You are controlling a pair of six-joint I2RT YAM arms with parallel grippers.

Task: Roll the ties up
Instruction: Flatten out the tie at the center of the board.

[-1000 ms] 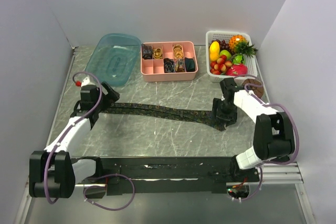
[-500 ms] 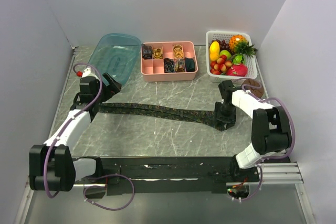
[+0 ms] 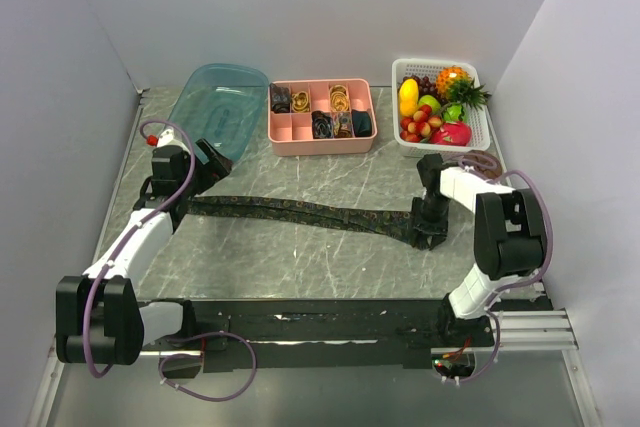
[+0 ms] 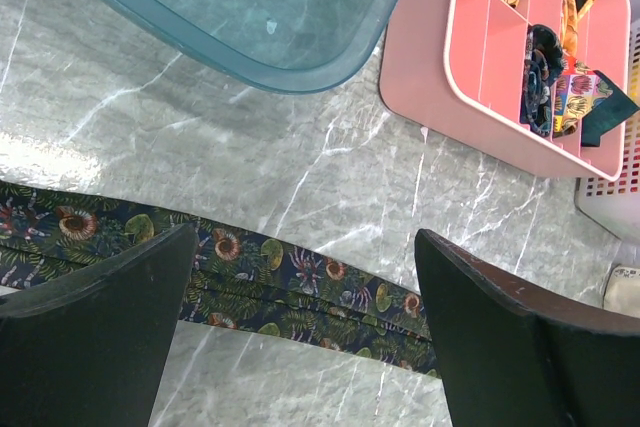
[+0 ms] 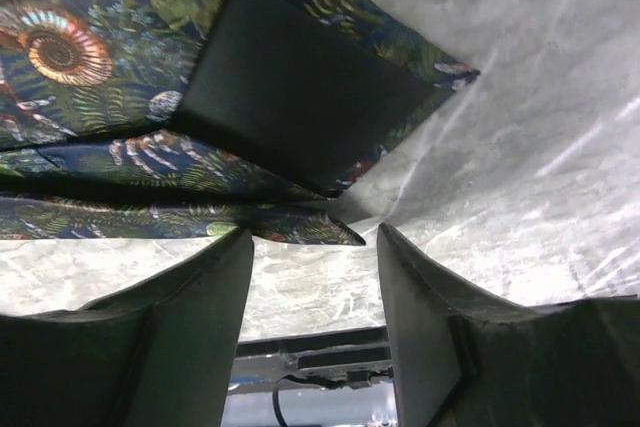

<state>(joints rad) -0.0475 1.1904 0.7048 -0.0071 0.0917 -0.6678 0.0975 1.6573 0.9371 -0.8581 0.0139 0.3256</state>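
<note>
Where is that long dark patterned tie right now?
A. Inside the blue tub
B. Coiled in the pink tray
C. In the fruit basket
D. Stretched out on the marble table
D: the tie lies as one long strip across the table, outside every container.

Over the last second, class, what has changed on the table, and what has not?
The left pincer moved slightly toward the blue tub, open above the tie. The right arm folded in closer, the right pincer narrowing over the tie's wide end, nothing gripped. The tie, pink tray and fruit basket stayed put.
</note>
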